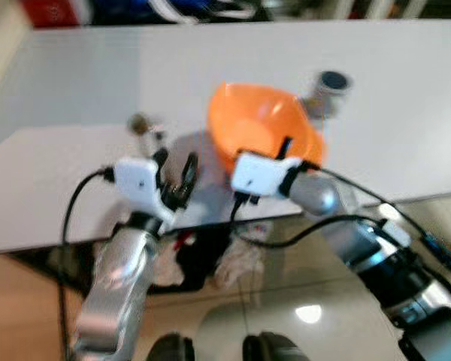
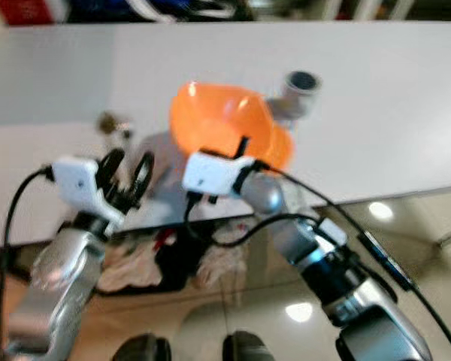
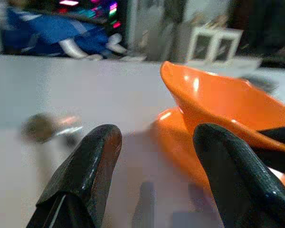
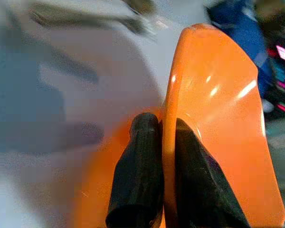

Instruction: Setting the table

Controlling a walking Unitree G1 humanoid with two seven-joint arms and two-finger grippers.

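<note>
Right end effector (image 4: 162, 142) pinching apparently unlabeled orange bowl (image 1: 264, 124).

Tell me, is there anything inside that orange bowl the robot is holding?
The orange bowl, pinched at its rim by the right end effector, looks empty where its inside shows. The end effector covers part of the near rim.

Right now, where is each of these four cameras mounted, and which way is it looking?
Left eye view: on the head, looking down at the white table; both silver arms show.
Right eye view: beside it, same scene.
Left wrist view: along the open left gripper toward the orange bowl.
Right wrist view: along the right gripper, pinching the bowl's rim.
All four share the bowl.
</note>
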